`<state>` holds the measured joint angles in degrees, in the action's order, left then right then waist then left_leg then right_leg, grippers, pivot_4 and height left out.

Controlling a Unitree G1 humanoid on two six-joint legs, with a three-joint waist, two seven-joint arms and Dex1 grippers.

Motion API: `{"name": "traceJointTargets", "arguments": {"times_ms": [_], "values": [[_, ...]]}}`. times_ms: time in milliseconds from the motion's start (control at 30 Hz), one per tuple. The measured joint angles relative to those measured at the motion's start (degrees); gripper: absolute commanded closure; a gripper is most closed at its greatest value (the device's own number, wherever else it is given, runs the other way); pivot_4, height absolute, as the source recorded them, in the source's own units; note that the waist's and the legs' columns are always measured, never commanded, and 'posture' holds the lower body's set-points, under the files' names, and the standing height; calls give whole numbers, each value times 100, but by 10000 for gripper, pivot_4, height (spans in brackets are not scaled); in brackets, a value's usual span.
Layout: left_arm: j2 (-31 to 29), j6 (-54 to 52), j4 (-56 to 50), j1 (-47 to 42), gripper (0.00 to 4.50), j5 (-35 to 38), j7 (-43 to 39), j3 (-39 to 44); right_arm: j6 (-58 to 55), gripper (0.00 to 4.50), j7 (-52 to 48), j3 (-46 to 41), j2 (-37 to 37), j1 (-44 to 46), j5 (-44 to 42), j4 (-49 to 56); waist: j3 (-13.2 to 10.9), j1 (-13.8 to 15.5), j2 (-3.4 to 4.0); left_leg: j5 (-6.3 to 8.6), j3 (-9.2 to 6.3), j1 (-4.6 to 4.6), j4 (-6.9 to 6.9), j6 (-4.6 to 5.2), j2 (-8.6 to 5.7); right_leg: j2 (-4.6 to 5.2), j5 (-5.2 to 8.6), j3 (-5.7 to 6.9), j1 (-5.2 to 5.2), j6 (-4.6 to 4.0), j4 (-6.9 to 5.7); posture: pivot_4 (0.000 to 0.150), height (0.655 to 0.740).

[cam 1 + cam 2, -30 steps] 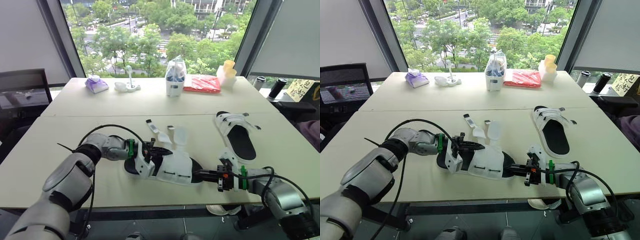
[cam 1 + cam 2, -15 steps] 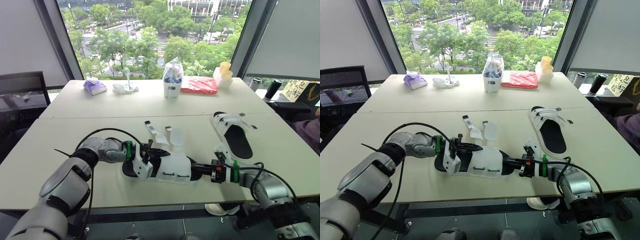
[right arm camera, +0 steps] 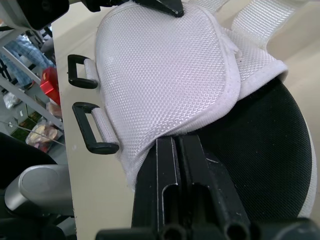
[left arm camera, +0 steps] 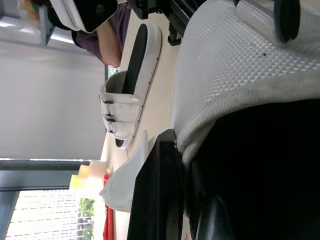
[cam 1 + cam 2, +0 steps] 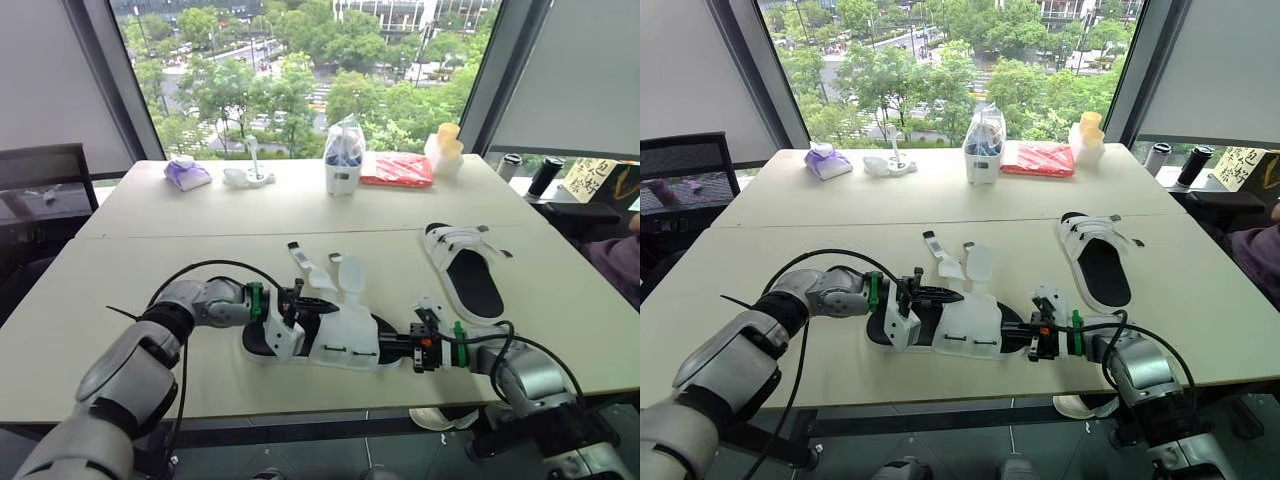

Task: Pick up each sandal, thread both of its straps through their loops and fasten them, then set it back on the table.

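Near sandal (image 5: 340, 335) – flat on surface (image 5: 150, 250), front centre, straps (image 5: 305, 262) splayed loose | left hand (image 5: 312, 300) – at upper, heel side; grip cannot tell | right hand (image 3: 175, 142) – closed, tips tucked under mesh edge at toe | second sandal (image 5: 465, 270) well apart, right.

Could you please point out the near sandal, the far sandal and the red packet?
near sandal (image 5: 345, 335), left eye view, white mesh upper.
far sandal (image 5: 478, 287), left eye view, black footbed.
red packet (image 5: 398, 170), left eye view, its middle.
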<state>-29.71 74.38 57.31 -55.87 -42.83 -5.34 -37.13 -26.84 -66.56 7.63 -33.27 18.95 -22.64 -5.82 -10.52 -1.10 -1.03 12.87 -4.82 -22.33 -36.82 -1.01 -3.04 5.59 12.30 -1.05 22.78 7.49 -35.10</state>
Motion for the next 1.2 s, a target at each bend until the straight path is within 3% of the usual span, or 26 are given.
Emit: {"name": "traceJointTargets", "arguments": {"times_ms": [233,300,400,467,533,633,700,900,1033,1200], "values": [[-547,-56,-139,389,735,1094,-945,284,165,45000,-78,29,59,72,58,-170,0,-7,-1,0,-2,0,3,0,34,-15,-2,1,8,-11,-1,1500,7400],[-801,-312,-236,520,735,1657,-1428,503,186,45000,-83,31,64,77,65,-190,1,-4,2,0,-3,0,3,-1,39,-16,-2,2,8,-14,0,1500,7400],[-884,-1577,-489,984,735,3140,-2671,1054,211,45000,-100,23,65,79,69,-229,3,-2,4,1,-2,0,3,-2,46,-11,-4,2,11,-22,3,1500,7400],[-854,-3452,-1197,1426,735,4470,-3680,1546,227,45000,-125,21,68,93,69,-260,2,-7,4,8,-2,-6,3,-13,48,-8,-5,4,15,-26,4,1500,7400],[-859,-6348,-2315,1803,735,6121,-4432,2081,239,45000,-145,26,96,118,71,-322,-1,-19,-4,8,-2,-13,3,-14,56,-9,-5,7,24,-27,6,1500,7400],[-851,-9917,-3617,1953,735,8006,-4606,2651,251,45000,-147,26,135,132,95,-352,0,-23,-5,8,-9,-11,5,-13,59,-15,-4,8,24,-26,4,1500,7400],[-662,-11275,-3950,1948,735,8625,-4357,2909,250,45000,-117,46,161,143,119,-344,1,-36,-3,10,-9,-2,7,-15,63,-20,-4,8,19,-26,4,1500,7400],[332,-13267,-3647,1619,735,9200,-3157,3631,220,45000,-43,61,213,144,127,-278,1,-42,-7,1,-14,0,11,-3,79,-50,-7,9,22,-32,4,1500,7400],[885,-13393,-2968,1053,735,9054,-2646,3928,223,45000,-9,83,240,156,141,-274,3,-55,-10,3,-7,2,14,-6,77,-55,-13,7,25,-40,6,1500,7400],[1581,-12717,-1230,264,735,8603,-2244,4402,234,45000,46,96,267,143,153,-252,3,-86,-15,10,-1,0,20,-18,73,-57,-14,8,27,-40,15,1500,7400]]}}
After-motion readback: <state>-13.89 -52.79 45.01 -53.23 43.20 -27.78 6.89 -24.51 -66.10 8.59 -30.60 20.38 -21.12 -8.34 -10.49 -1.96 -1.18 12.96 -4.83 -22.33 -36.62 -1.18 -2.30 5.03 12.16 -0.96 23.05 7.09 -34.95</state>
